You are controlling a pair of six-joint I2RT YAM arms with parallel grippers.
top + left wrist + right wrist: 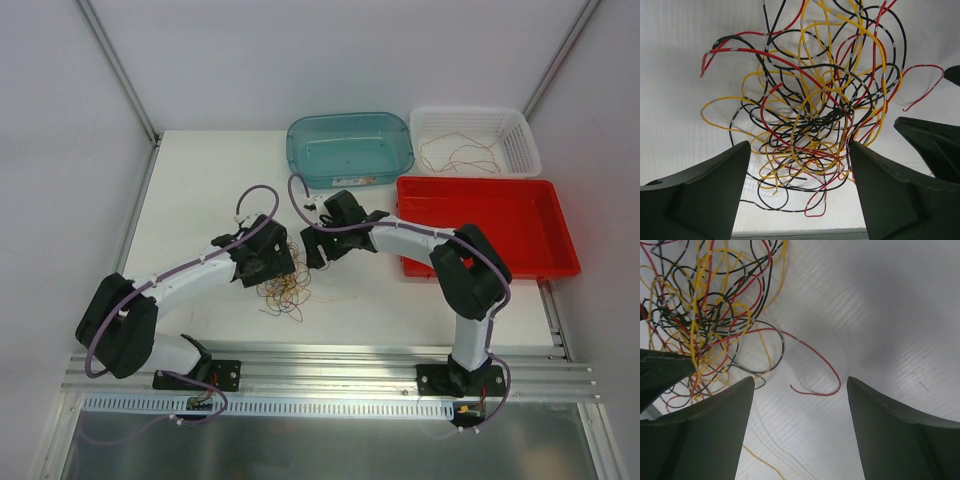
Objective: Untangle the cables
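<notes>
Tangle of thin, curly red, yellow and black cables (283, 292) lies on the white table (190, 190), near centre, not separated. Left gripper (799, 147) is released, jaws wide, directly above the tangle. Right gripper (800, 382) is released, jaws wide, at the tangle's right edge, with one red loop below it.

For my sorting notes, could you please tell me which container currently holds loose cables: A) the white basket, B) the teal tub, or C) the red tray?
A: thin cables lie curled inside the white basket, while the teal tub and the red tray show no such loops.
</notes>
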